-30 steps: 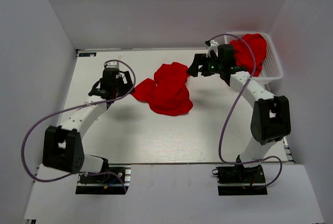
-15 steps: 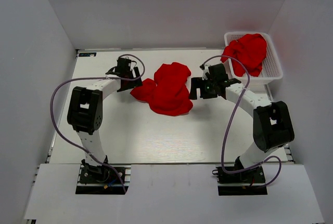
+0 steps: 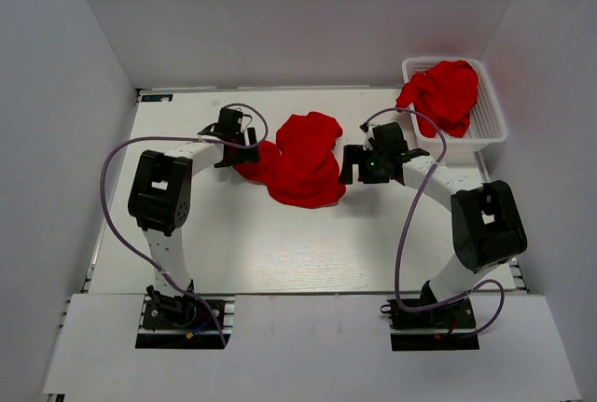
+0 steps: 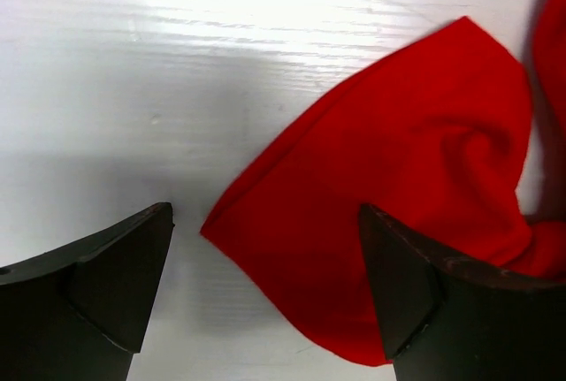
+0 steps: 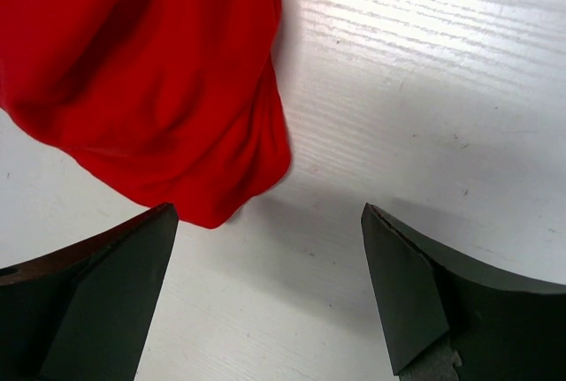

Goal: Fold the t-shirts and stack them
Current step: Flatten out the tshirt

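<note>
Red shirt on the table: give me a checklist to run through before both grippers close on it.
1. left gripper open: ok, fingers wide apart.
2. Cloth between the left fingers: ok, a corner of the shirt lies in the gap.
3. right gripper open: ok.
4. Cloth between the right fingers: cannot tell; only a tip of the hem reaches the gap, the rest is bare table.
5. Shirt spread flat: not ok, it is crumpled.
6. Other shirts out of the way: ok, piled in the basket.
</note>
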Available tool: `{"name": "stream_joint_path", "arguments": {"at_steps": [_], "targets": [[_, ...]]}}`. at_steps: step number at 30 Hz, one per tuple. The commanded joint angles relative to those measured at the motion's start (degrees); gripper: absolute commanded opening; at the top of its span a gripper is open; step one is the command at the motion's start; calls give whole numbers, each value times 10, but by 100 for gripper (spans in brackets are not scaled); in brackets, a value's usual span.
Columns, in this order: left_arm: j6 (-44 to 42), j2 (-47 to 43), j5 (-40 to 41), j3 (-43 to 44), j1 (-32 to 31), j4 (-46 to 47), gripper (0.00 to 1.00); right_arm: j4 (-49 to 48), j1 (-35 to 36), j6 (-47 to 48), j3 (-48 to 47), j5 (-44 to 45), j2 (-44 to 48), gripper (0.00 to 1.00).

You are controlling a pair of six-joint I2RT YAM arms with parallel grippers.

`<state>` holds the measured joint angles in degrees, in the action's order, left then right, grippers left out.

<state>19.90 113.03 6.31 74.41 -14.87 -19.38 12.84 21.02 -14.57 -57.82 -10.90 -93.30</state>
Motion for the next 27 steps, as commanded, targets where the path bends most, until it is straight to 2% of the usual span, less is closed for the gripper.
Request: {"name": "stream_joint_path", "arguments": {"at_steps": [1, 2, 4, 6, 7, 9, 14, 21, 25, 27], "targets": [[-9, 27, -43, -14, -11, 14, 94, -33, 4, -8, 1, 30, -5, 90], [-9, 34, -48, -14, -11, 14, 91, -40, 5, -7, 1, 32, -7, 90], [-9, 57, -63, 2, -17, 14, 79, -43, 7, -4, 3, 41, -10, 90], [-9, 68, -71, 11, -17, 2, 62, -47, 9, -3, 4, 47, -12, 90], [-9, 68, -76, 11, -17, 2, 34, -48, 10, 1, 5, 51, -12, 90], [-2, 61, -76, 3, -17, 8, 0, -51, 12, 4, 9, 61, -14, 89], [-2, -17, -70, -79, -17, 76, 0, -56, 32, 67, 2, 52, -35, 83], [8, -132, -45, -153, -17, 126, 0, -61, 58, 85, -32, 47, -90, 78], [14, -166, -45, -173, -17, 139, 0, -78, 66, 89, -40, 40, -109, 76], [14, -178, -52, -186, -17, 145, 0, -106, 67, 82, -38, 33, -113, 60]]}}
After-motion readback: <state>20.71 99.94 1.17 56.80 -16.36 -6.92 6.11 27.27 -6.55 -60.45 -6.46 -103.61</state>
